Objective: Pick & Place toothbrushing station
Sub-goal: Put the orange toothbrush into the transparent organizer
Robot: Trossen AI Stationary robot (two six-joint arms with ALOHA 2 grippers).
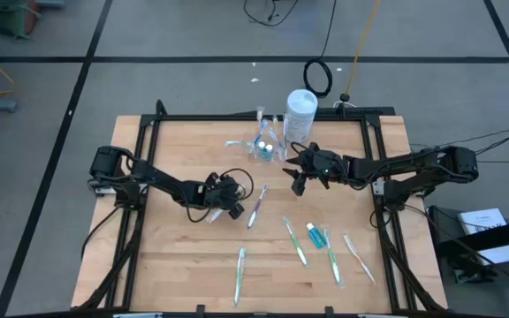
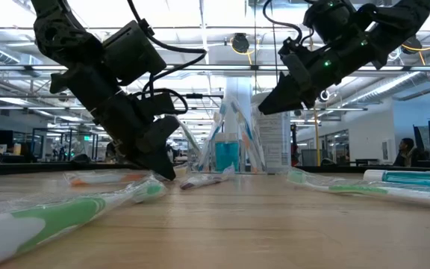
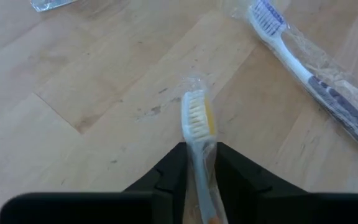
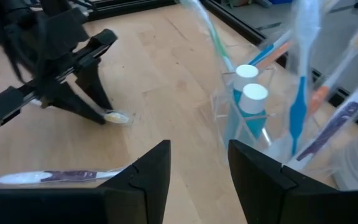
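Observation:
A clear plastic cup [image 1: 266,141] at the table's far middle holds several wrapped toothbrushes and small blue tubes [image 4: 248,99]. My left gripper [image 1: 233,207] is low over the table's middle, shut on a wrapped toothbrush with a yellow-backed head [image 3: 196,118]. My right gripper [image 1: 300,179] is open and empty, raised above the table just near-right of the cup; its fingers [image 4: 148,171] point toward the cup [image 4: 253,112]. A purple toothbrush [image 1: 257,205] lies flat next to my left gripper. My left gripper pinches the toothbrush's neck [image 3: 201,163], just behind the head, between its two fingers, through the clear wrapper. The fingers slant down from the table's left, and the brush runs along them, head sticking out past the tips. The head [image 4: 118,116] is at the tabletop.
A tall white canister [image 1: 300,113] stands just behind the cup. Wrapped toothbrushes lie on the near half: one green [image 1: 239,274], others at the right [image 1: 294,240] [image 1: 332,256] [image 1: 358,256], with a blue tube [image 1: 315,234] among them. A black frame [image 1: 263,117] borders the table.

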